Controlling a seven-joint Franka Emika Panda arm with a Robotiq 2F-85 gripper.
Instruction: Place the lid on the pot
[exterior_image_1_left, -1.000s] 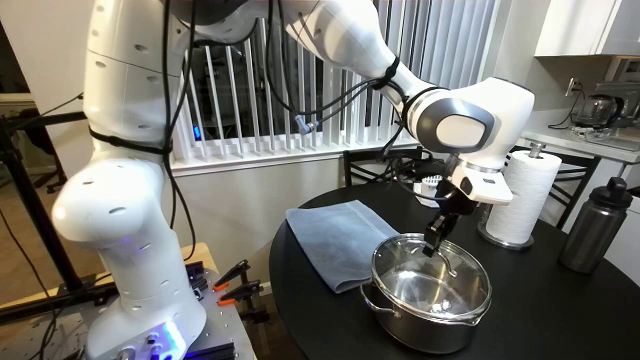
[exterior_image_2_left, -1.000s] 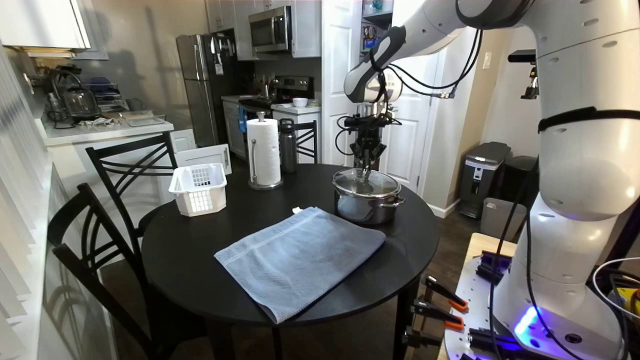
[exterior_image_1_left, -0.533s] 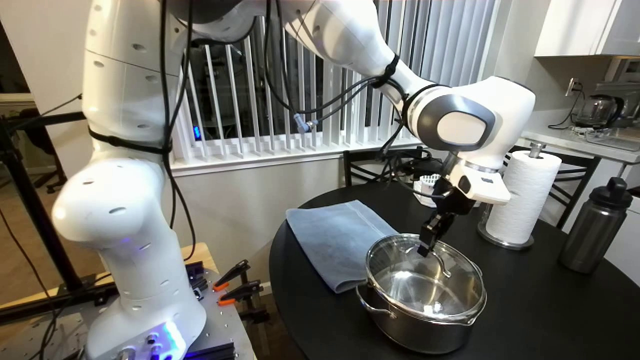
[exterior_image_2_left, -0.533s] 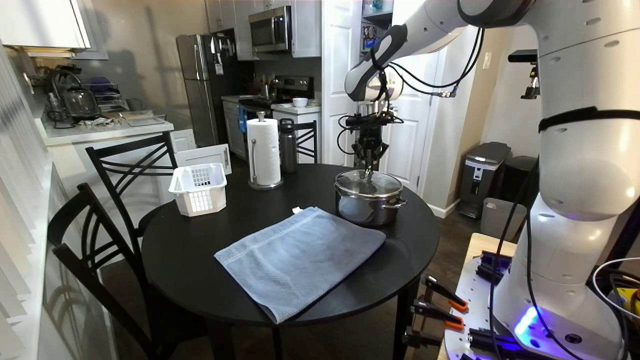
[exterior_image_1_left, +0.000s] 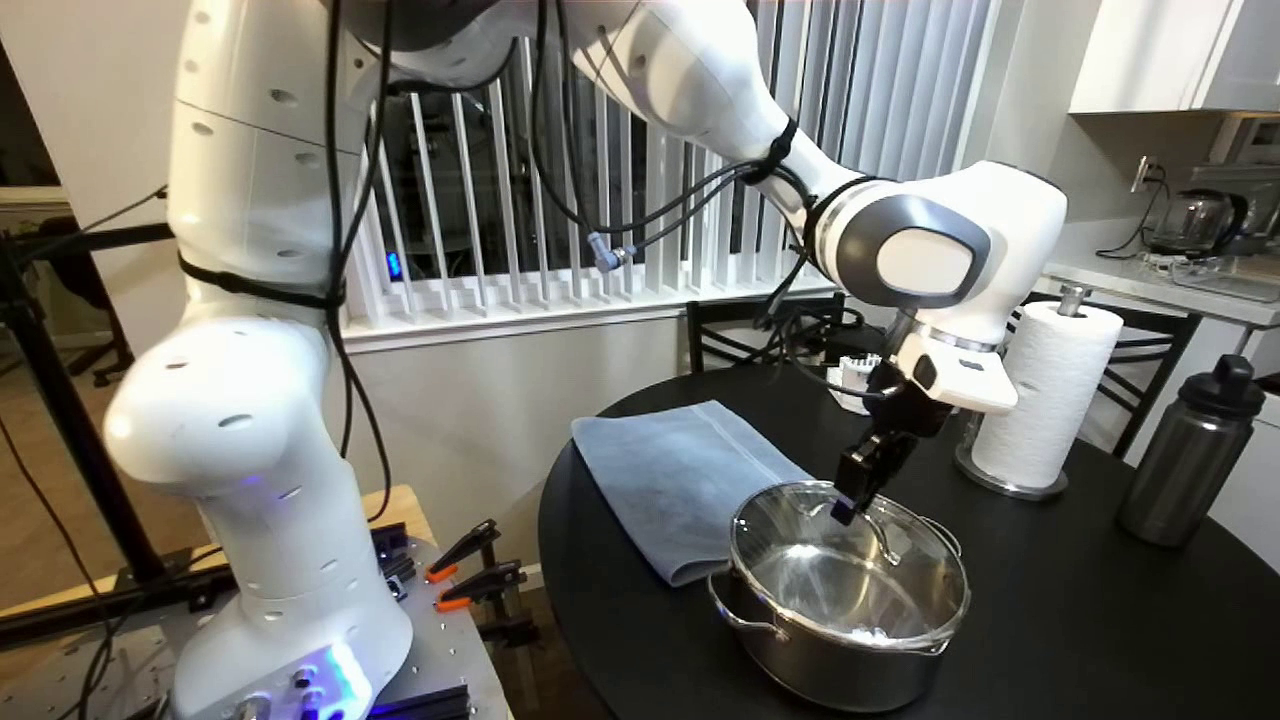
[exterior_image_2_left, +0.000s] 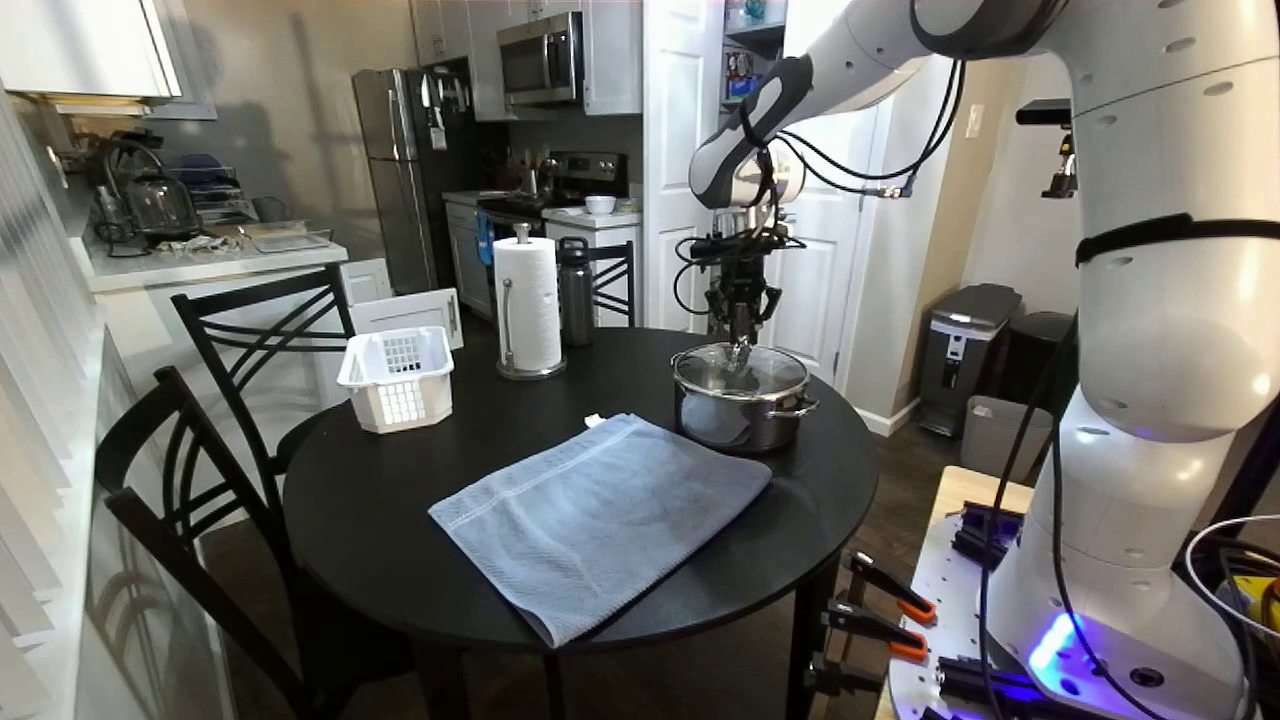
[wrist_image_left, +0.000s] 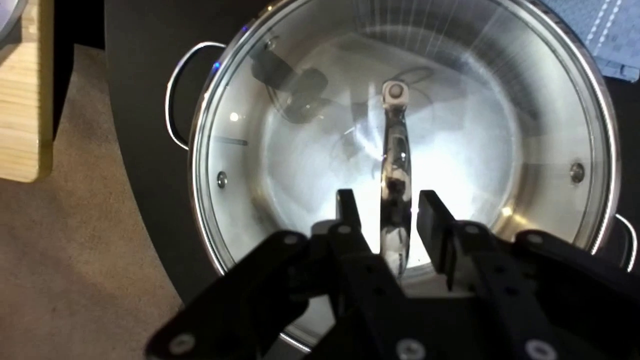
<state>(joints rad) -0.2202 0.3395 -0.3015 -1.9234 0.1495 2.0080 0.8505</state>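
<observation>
The clear-glass lid (exterior_image_1_left: 800, 535) with its metal rim lies on the shiny steel pot (exterior_image_1_left: 840, 672), and the rims look level together. Both also show in an exterior view, lid (exterior_image_2_left: 705, 370) over pot (exterior_image_2_left: 730, 422). In the wrist view the lid (wrist_image_left: 320, 165) has an arched metal handle (wrist_image_left: 395, 130). My gripper (wrist_image_left: 388, 197) is partly open, one black finger on each side of the handle, with bright gaps between handle and fingers. In both exterior views the gripper (exterior_image_1_left: 852, 498) (exterior_image_2_left: 741, 328) is low over the lid's middle. The handle's near end is hidden by the gripper.
A folded blue towel (exterior_image_1_left: 680, 480) lies beside the pot on the black round table (exterior_image_2_left: 400, 520). A paper towel roll (exterior_image_1_left: 1050, 400), a dark metal bottle (exterior_image_1_left: 1190, 460) and a white basket (exterior_image_2_left: 400, 385) also stand on it. The table edge runs close to the pot.
The lid now lies level on the pot. Pot and lid have shifted a little toward the robot's base. The earlier frames do not clearly show the jaws.
</observation>
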